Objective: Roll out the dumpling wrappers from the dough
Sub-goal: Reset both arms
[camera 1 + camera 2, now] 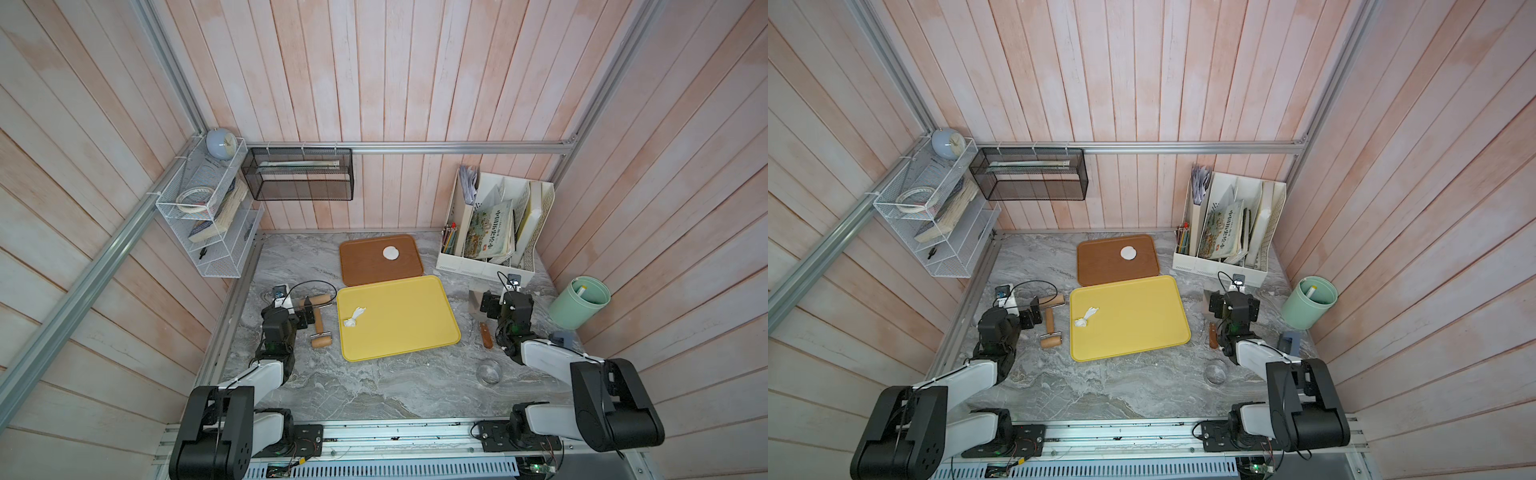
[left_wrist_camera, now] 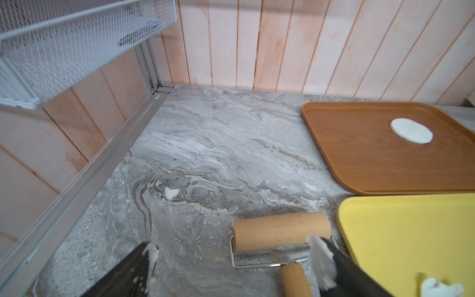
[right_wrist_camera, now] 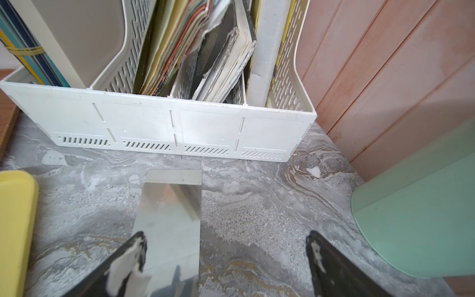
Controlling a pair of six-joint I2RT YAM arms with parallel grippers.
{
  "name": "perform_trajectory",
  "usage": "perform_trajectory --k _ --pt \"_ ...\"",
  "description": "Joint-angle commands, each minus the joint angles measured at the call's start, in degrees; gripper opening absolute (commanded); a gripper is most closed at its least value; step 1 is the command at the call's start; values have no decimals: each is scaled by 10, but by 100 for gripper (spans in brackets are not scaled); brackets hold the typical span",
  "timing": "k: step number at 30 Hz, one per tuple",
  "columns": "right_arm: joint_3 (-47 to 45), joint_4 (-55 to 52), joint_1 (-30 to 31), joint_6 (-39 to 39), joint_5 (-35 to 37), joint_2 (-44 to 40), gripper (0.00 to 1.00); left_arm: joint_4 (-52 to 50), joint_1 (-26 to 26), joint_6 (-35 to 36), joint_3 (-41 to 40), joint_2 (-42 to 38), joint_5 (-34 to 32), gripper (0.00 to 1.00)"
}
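Observation:
One round white dumpling wrapper [image 1: 391,252] [image 1: 1128,252] [image 2: 411,130] lies on the brown tray [image 1: 365,270]. Only a ragged white scrap [image 1: 354,317] [image 1: 1086,316] of dough lies on the yellow tray [image 1: 407,324]. My left gripper [image 1: 307,311] [image 2: 232,245] is open over the wooden roller [image 1: 318,322] [image 2: 281,230], left of the yellow tray. White residue sticks to its fingertips [image 2: 321,257]. My right gripper [image 1: 486,305] [image 3: 226,239] is open just above the scraper's metal blade [image 3: 169,218], holding nothing.
The scraper's wooden handle [image 1: 486,336] lies right of the yellow tray. A metal ring cutter [image 1: 489,372] sits nearer the front. A file organiser [image 1: 494,232] and a green bin [image 1: 579,301] crowd the right back. A wire shelf [image 1: 208,224] overhangs the left edge.

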Motion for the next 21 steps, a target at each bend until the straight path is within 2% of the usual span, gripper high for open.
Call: perform_trajectory --k 1,4,7,10,12,14,16,19,21 --pt "-29 173 -12 -21 -7 27 98 122 26 8 -21 19 68 100" --pt "-40 245 -28 -17 -23 64 98 204 44 1 -25 60 102 100" --pt "-27 247 -49 -3 -59 92 98 238 58 -17 -14 117 125 100" --pt "-37 253 -59 3 -86 85 98 370 59 -17 -29 204 156 100" --pt "-52 279 -59 3 -90 86 98 309 59 -15 -22 174 146 100" --pt "-74 322 -60 4 -90 94 98 320 59 -17 -14 192 140 100" --pt "-98 396 -60 2 -85 119 98 281 56 -13 -1 182 138 100" --pt "-86 348 -59 5 -81 103 98 290 48 -15 -1 188 110 100" --pt "-92 370 -59 6 -81 111 98 291 45 -13 1 191 102 100"
